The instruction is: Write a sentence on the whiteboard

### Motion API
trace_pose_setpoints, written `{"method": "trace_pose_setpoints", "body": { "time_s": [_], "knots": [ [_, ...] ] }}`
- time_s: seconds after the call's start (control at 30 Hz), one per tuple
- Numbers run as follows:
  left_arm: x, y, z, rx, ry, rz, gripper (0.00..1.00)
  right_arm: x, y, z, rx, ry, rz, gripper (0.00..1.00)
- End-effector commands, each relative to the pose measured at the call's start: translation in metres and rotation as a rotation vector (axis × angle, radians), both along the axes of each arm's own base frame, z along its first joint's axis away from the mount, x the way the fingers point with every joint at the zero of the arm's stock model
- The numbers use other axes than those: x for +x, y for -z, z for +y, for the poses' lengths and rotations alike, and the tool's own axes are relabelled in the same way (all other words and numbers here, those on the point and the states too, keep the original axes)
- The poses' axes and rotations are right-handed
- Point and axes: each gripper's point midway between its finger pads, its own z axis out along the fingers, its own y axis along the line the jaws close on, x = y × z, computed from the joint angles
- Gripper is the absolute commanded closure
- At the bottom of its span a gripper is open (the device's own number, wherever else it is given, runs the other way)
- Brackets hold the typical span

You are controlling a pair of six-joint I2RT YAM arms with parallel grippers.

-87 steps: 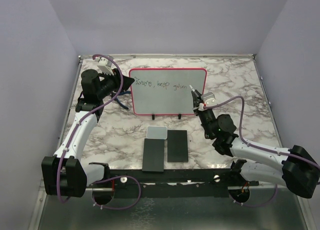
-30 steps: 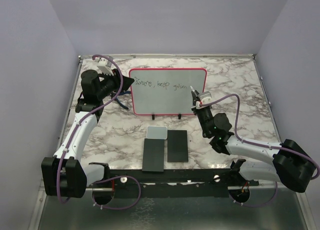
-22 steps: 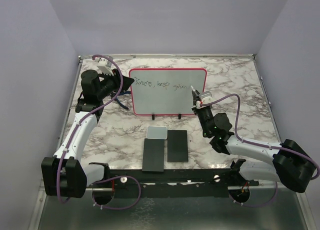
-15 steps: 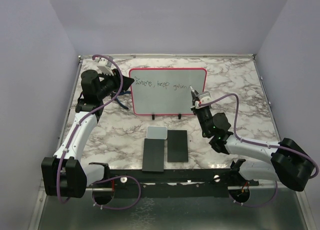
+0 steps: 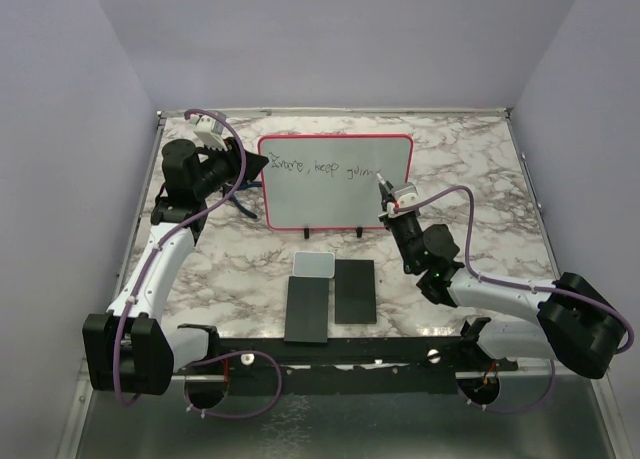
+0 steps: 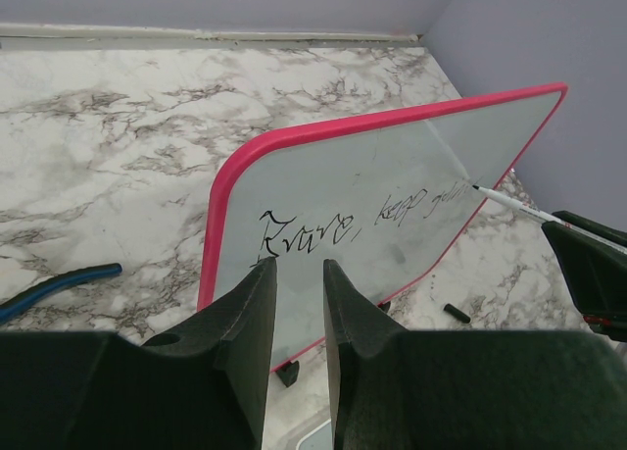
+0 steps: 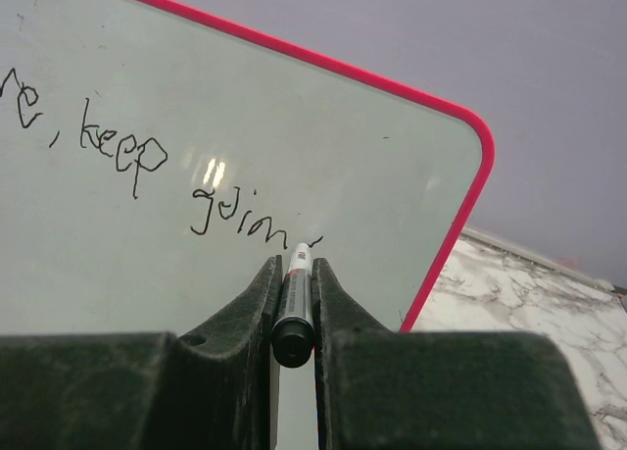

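Nearest the counter's (image 5: pixel 480 159) near edge, around its middle, two black slabs (image 5: pixel 307 309) lie flat side by side. A small grey-white pad (image 5: pixel 314 263) touches the far end of the left one.

Beyond them, on the right, the right pincer (image 7: pixel 292 266) is clamped on a marker (image 7: pixel 293 308) that runs straight out between its fingers. The marker's tip meets the whiteboard (image 5: pixel 340 204) just past the last written letters.

The whiteboard stands on two small black feet (image 5: pixel 307 234) in the far half of the counter, midway between the left and right edges, its face tilted back. The sentence (image 5: pixel 322 167) runs along its upper part. "keep" and "goin" can be read; the first word is unclear.

At the board's left rim the left pincer (image 6: pixel 299 266) has its fingers a narrow gap apart, nothing between them. Whether they touch the rim cannot be told. A blue-handled tool (image 6: pixel 59 283) lies on the counter left of the board.
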Motion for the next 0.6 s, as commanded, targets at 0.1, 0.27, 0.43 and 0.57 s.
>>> {"method": "trace_pose_setpoints", "body": {
  "time_s": [0.1,0.27,0.43,0.57],
  "knots": [
    [-0.004,-0.0032,0.0,0.014,-0.003,-0.022,0.73,0.0026,-0.0088,0.0054,0.017,-0.02,-0.016,0.99],
    [-0.0041,-0.0031,0.0004,0.014,-0.004,-0.022,0.73,0.0023,-0.0037,0.0047,0.014,-0.018,0.0,0.99],
    [-0.0042,-0.0037,0.0003,0.014,-0.004,-0.023,0.73,0.0018,-0.0019,0.0034,0.012,-0.015,0.007,0.99],
    [-0.0046,-0.0048,-0.0001,0.013,-0.002,-0.026,0.73,0.0025,-0.0006,0.004,0.008,-0.014,0.013,0.99]
  ]
}}
